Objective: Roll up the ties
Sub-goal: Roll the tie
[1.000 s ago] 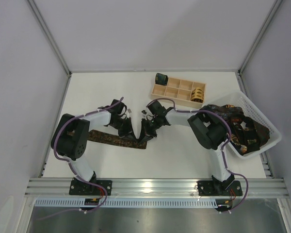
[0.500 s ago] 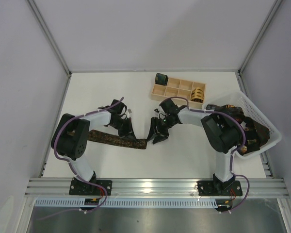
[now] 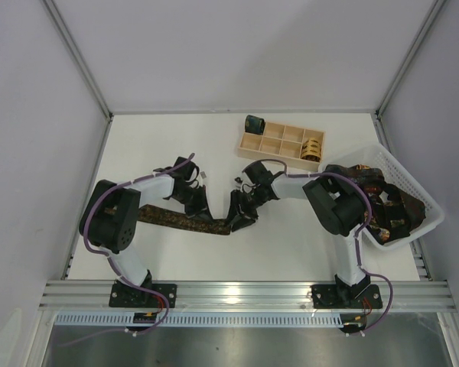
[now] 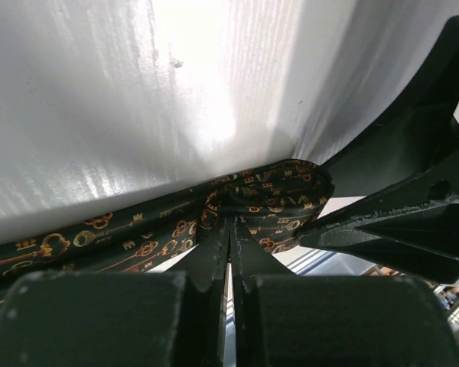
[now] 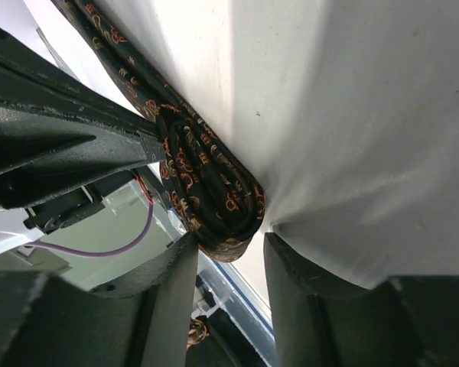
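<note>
Top external: tie (image 3: 172,218) lies flat, stretching left. Your left gripper (image 3: 205,211), clenched, pinches its folded right end; your right gripper (image 3: 237,221), released, straddles that same fold.

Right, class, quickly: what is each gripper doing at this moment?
Left gripper: closed, pinching the tie.
Right gripper: open at the tie's folded end, holding nothing.

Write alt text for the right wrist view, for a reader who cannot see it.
A dark tie patterned with gold keys lies on a white table, its folded-over end just ahead of the open right fingers. The left fingers meet the tie from the left.
</note>
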`<state>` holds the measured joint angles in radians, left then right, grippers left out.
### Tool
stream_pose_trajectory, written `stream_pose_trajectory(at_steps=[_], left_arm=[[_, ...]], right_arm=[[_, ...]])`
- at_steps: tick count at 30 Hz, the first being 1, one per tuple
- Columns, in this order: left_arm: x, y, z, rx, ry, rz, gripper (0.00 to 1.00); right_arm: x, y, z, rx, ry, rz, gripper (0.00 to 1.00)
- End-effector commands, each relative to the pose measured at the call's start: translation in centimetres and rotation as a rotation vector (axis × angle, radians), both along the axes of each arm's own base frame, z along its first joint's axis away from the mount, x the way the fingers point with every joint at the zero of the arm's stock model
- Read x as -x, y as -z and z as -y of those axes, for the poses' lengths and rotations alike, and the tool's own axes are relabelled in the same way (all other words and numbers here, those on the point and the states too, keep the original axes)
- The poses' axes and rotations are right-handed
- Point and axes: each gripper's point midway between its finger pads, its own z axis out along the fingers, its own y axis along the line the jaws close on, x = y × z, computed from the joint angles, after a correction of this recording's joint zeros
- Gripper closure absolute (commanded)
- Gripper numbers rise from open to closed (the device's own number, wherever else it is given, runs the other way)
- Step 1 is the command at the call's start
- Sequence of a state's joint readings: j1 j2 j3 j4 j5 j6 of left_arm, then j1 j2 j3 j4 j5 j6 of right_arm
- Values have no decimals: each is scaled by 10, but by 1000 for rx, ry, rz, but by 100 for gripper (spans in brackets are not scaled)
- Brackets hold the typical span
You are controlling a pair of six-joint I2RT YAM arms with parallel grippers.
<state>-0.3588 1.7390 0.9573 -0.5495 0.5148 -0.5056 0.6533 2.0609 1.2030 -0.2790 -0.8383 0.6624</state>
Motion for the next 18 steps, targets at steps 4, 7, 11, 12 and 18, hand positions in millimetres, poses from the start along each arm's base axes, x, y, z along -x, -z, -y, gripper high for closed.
stream_pose_trajectory(at_steps=[4, 7, 11, 12, 18], left_arm=[[4, 12, -19, -109, 25, 21, 96], [4, 10, -11, -100, 42, 24, 96], [5, 4, 8, -103, 92, 38, 96], [1, 0, 15, -89, 100, 49, 96], [6, -8, 52, -43, 165, 53, 96]], right_arm=[[-8, -17, -4, -47, 6, 51, 70], [-7, -22, -1, -47, 10, 52, 86], [-3, -35, 5, -51, 9, 72, 94], [-3, -37, 7, -48, 12, 77, 97], [-1, -52, 24, -17, 44, 131, 100]])
